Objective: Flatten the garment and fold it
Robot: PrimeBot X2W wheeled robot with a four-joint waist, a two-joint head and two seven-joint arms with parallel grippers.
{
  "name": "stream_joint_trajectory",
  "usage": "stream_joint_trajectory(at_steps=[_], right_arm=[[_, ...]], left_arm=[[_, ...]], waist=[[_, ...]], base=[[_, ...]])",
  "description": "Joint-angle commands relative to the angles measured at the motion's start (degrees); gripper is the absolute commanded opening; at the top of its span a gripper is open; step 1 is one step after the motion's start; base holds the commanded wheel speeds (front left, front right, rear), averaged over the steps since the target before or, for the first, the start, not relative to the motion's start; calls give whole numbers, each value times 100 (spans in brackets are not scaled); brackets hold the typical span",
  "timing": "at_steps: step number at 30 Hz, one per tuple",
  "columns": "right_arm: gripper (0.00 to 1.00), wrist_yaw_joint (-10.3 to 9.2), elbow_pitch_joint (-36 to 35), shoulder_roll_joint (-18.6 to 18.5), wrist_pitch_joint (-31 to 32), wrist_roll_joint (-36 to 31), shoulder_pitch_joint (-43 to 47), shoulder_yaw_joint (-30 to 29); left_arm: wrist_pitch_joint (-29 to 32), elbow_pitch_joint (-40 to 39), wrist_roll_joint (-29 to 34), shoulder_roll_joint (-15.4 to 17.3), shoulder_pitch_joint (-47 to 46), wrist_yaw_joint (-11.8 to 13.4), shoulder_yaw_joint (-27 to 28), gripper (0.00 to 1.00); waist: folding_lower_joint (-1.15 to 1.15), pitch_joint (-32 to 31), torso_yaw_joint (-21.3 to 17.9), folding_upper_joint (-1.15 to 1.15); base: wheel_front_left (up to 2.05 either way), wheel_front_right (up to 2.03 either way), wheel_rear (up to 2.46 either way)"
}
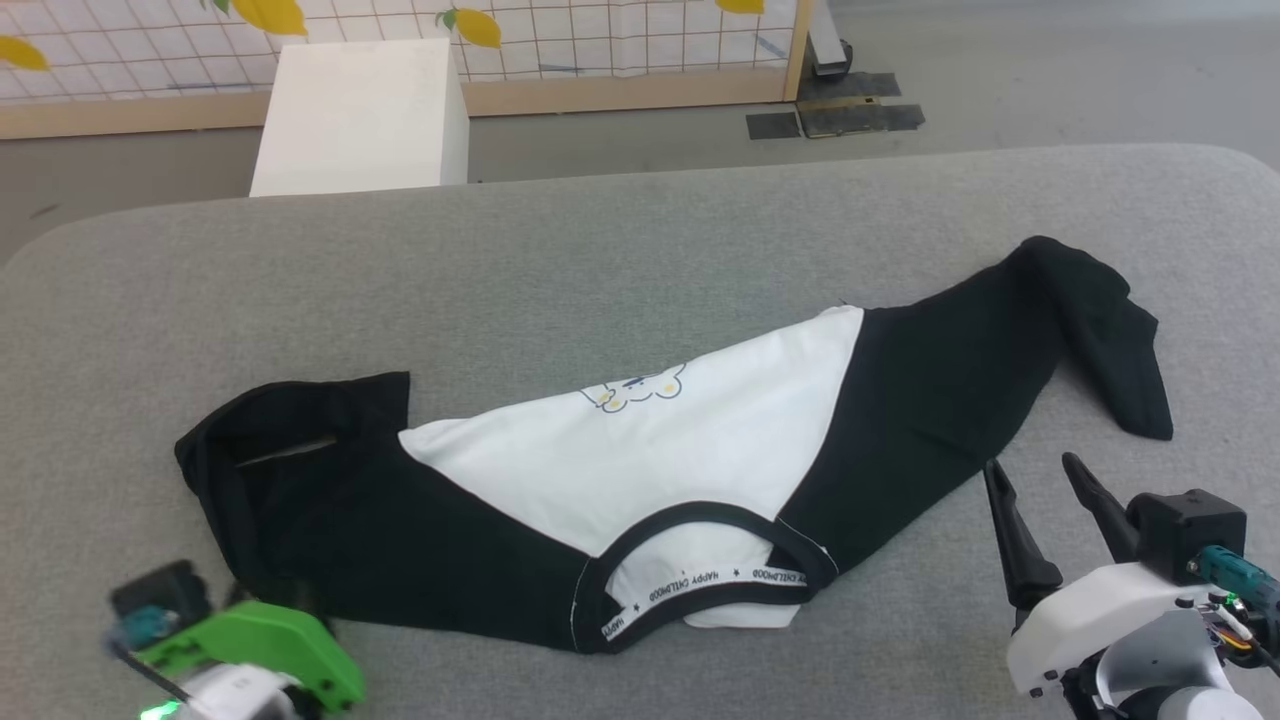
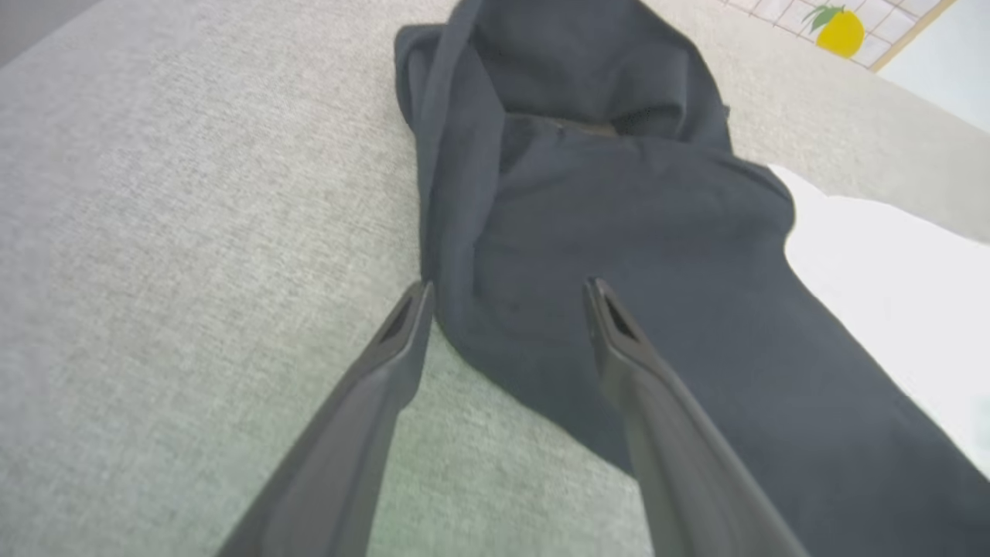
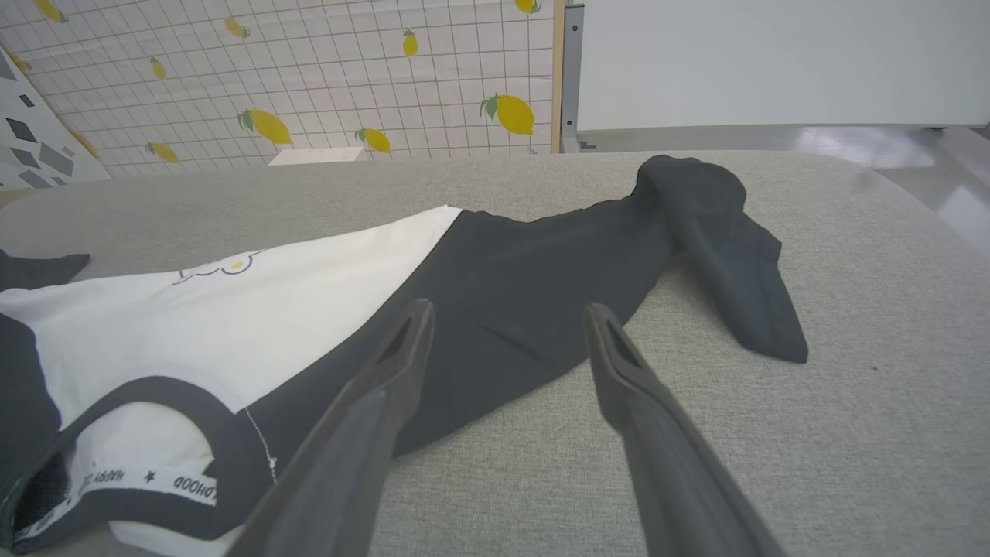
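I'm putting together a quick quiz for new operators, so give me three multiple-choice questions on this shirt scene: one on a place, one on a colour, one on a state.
1. Where does the shirt's neck opening lie on the table?
A. on the side nearest the robot
B. on the far side
C. under a sleeve

2. What colour are the sleeves?
A. white
B. black
C. blue

3. How is the right gripper?
A. shut on a sleeve
B. open, holding nothing
C. shut, empty

Answers: 1 A, the opening sits at the shirt's near edge in the head view. 2 B, both sleeves show black there. 3 B, its fingers stand apart and grip nothing.
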Motion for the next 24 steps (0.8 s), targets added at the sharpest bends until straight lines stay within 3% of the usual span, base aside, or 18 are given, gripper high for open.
stream_joint_trajectory(at_steps=[1, 7, 14, 19, 22, 23, 24], right_arm=[[100, -9, -49, 12, 30, 4, 48, -11], [100, -9, -104, 14, 54, 17, 48, 43], [100, -9, -143, 15, 75, 42, -4, 143], [100, -9, -145, 16, 81, 42, -8, 131], [100, -9, -160, 17, 74, 72, -9, 110], [100, -9, -162, 17, 72, 79, -7, 102], [100, -9, -162, 17, 74, 87, -3, 90]], left_arm=[[52, -190, -23, -97, 158, -24, -112, 100], [522, -454, -32, -287, 364, 28, -536, 100], [839, 98, 58, -243, 8, 343, -528, 100], [977, 473, -121, -249, -238, 407, -398, 100], [1405, 677, -221, -221, -220, 348, -489, 100], [1551, 705, -255, -211, -192, 305, -534, 54], [1719, 715, -288, -186, -154, 242, -593, 20]], waist=[[0, -30, 47, 48], [0, -10, 101, 48], [0, 57, -54, 48], [0, 120, -190, 48], [0, 158, -263, 48], [0, 164, -276, 48], [0, 173, -288, 48]], base=[[0, 0, 0], [0, 0, 0], [0, 0, 0], [0, 0, 0], [0, 0, 0], [0, 0, 0], [0, 0, 0]])
